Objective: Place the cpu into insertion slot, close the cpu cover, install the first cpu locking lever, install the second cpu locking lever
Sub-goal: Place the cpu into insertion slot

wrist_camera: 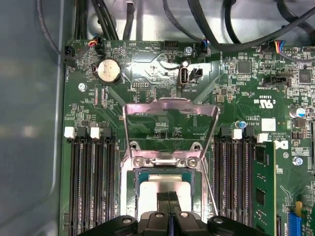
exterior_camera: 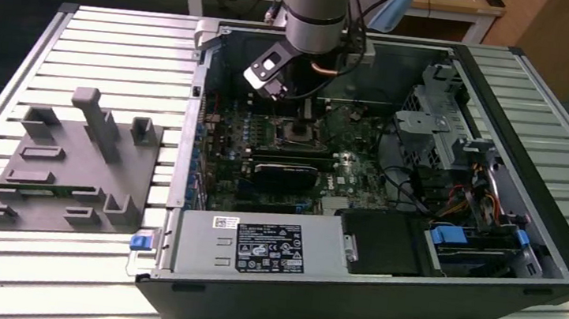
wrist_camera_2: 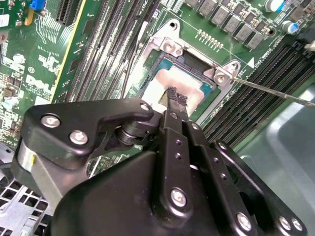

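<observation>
The gripper (wrist_camera: 168, 197) is clenched: its two black fingertips (wrist_camera_2: 173, 93) meet with no visible gap and grasp nothing. They stand over the middle of the cpu (wrist_camera: 151, 189), at or just above its silvery metal top; contact cannot be confirmed. The cpu lies flat in the insertion slot (wrist_camera: 147, 173) on the green motherboard (wrist_camera: 147, 54). The cpu cover (wrist_camera: 170, 104) is swung up on its hinge, open. A thin wire locking lever (wrist_camera_2: 275, 90) extends beside the slot, unlatched.

One cpu (wrist_camera: 165, 188), one insertion slot (wrist_camera: 142, 175), one cpu cover (wrist_camera: 170, 103), one round battery (wrist_camera: 109, 72).
</observation>
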Action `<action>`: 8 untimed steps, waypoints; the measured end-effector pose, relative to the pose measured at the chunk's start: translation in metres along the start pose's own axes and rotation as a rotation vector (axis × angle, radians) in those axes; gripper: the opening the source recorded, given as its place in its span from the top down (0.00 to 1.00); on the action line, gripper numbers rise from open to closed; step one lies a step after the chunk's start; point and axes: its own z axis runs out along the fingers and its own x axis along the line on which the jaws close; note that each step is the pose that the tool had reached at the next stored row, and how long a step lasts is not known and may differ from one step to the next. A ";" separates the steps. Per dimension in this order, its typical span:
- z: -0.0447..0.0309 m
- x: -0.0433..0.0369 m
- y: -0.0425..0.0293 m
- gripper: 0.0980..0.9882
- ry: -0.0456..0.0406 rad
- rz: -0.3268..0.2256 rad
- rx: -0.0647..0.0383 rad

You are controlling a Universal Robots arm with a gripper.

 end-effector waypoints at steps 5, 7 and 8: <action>0.0042 0.0000 -0.0002 0.99 -0.0003 0.000 0.000; 0.0051 -0.0001 -0.0003 0.99 -0.0009 0.000 0.001; 0.0051 -0.0001 -0.0003 0.99 -0.0008 0.000 0.001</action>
